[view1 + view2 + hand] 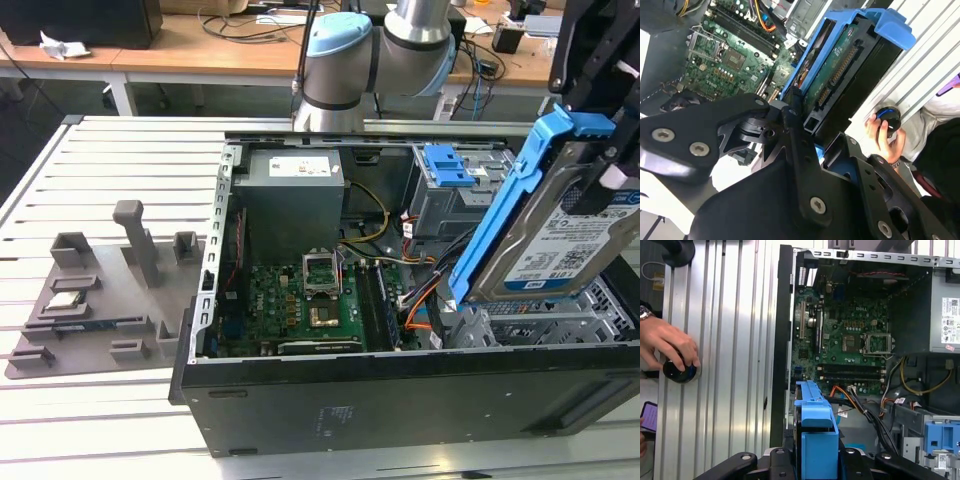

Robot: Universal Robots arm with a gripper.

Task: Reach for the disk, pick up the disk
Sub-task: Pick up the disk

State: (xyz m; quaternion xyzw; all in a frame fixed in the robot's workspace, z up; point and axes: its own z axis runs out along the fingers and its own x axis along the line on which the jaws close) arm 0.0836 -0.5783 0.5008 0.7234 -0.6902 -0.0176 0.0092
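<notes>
The disk (560, 250), a silver-grey drive with a white-and-blue label and a blue bracket (505, 205) along its edges, hangs tilted above the open computer case's drive cage (545, 325), at the exterior view's right. My gripper (608, 175) comes down from above and is shut on its upper end. In the second wrist view the disk (840, 65) shows its underside and connector edge, with the gripper (807, 132) and its black linkages closed around the near end. The first wrist view has the blue bracket (815, 430) end-on between the gripper's (815, 462) black arms.
Inside the open case (400, 400) lie the motherboard (300, 300), a grey power supply (290, 195), loose cables and a small blue latch (447, 165). A grey fixture plate (100, 290) lies on the slatted table. A person's hand (665, 342) rests on a black knob (677, 371).
</notes>
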